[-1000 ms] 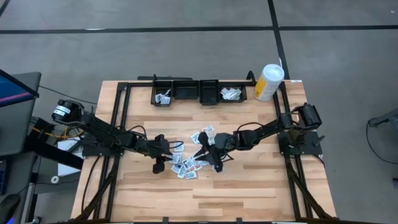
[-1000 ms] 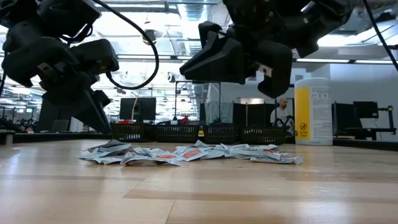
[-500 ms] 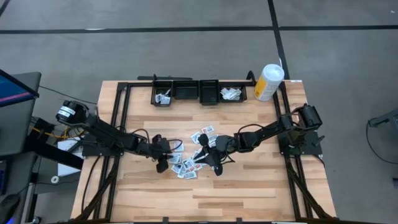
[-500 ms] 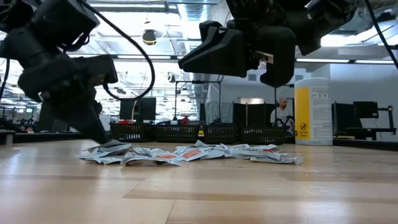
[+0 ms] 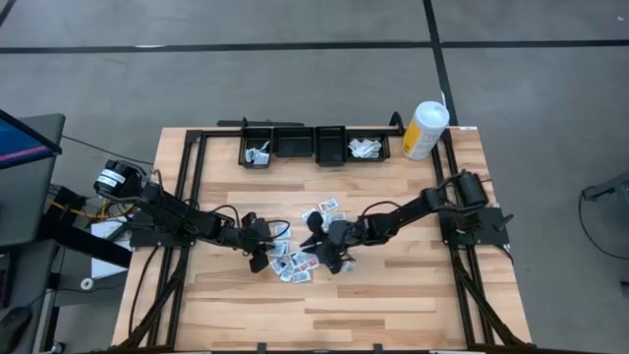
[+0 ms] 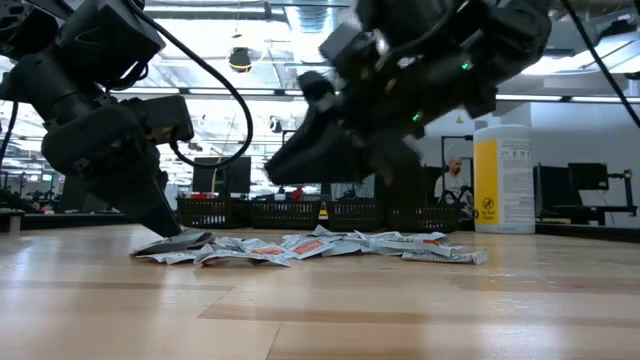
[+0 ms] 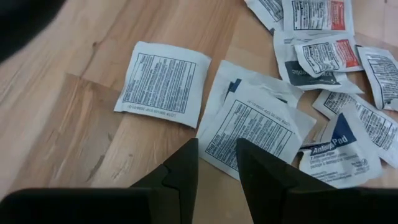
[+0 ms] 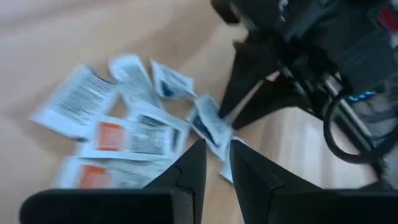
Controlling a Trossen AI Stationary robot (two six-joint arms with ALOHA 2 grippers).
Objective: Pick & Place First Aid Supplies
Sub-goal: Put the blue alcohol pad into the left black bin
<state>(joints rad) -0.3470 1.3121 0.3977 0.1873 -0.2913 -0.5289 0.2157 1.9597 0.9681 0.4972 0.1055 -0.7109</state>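
Right gripper (image 5: 332,248) swings in lower over packets (image 5: 295,258), fingers a narrow gap apart, empty. Left gripper (image 7: 216,163) part-open, nothing held, tips at pile's edge; nearest packet (image 7: 252,129) dead ahead, probably just touching.

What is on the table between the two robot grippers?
In the high view, part of the pile of first aid packets lies between the left gripper and the right gripper.
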